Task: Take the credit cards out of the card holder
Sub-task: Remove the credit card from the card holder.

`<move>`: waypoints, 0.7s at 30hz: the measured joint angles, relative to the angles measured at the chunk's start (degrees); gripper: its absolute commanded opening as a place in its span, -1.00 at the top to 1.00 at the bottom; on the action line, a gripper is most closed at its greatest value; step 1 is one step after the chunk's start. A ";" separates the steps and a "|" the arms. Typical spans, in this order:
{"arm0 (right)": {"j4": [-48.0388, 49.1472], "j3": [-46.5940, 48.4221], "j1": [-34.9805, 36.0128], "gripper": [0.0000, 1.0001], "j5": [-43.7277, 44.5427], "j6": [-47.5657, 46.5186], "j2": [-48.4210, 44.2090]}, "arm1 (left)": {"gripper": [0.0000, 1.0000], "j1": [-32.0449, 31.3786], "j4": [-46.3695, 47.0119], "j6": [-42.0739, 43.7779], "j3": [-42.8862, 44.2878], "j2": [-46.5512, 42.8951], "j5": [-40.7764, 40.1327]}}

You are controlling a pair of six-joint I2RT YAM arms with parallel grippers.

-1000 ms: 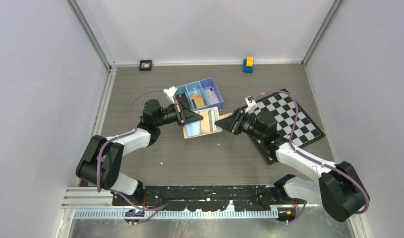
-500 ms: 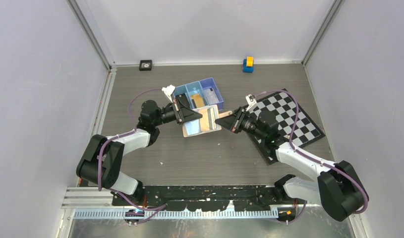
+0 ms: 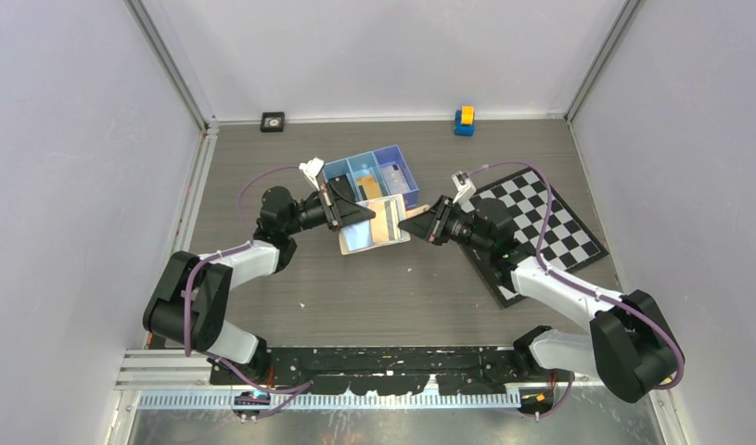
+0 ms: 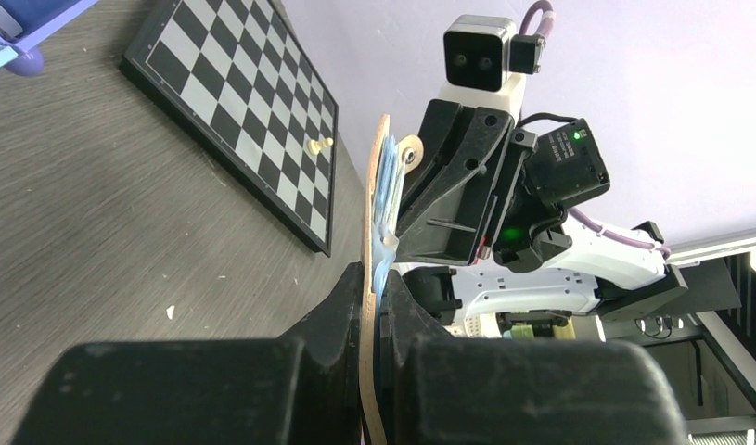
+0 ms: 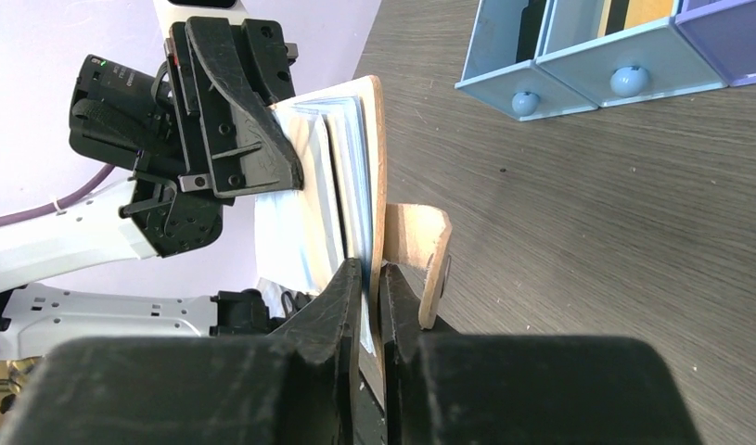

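Note:
The tan card holder (image 3: 381, 225) is held off the table between both grippers, open, with pale blue inner sleeves showing. My left gripper (image 3: 358, 215) is shut on its left edge; in the left wrist view (image 4: 372, 289) the tan cover (image 4: 365, 278) sits edge-on between the fingers. My right gripper (image 3: 411, 222) is shut on the right edge, beside the snap tab (image 5: 422, 248), as the right wrist view (image 5: 372, 275) shows. An orange-tan card (image 3: 370, 189) lies in the blue tray's middle compartment. A tan card with grey stripes shows through a sleeve inside the holder.
The blue three-compartment tray (image 3: 398, 158) stands just behind the holder. A chessboard (image 3: 550, 227) lies to the right under the right arm, with one pawn (image 4: 318, 145) on it. A small black object (image 3: 273, 121) and a yellow-blue block (image 3: 464, 120) sit by the back wall.
Both grippers, with the card holder between them, have shifted slightly left and toward the tray. The left grip is unchanged; the right gripper has closed on the holder's right edge.

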 measured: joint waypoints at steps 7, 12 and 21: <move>-0.20 0.37 0.28 0.52 -0.13 -0.72 0.74 | 1.00 0.04 2.12 -2.25 0.00 0.20 1.03; -0.66 0.37 1.20 0.31 -0.46 -0.94 1.01 | 1.00 -0.17 1.57 -2.05 0.00 0.24 1.90; 1.22 -0.26 1.97 0.56 -3.23 0.07 1.92 | 0.78 -1.01 -3.02 0.66 0.92 0.24 1.97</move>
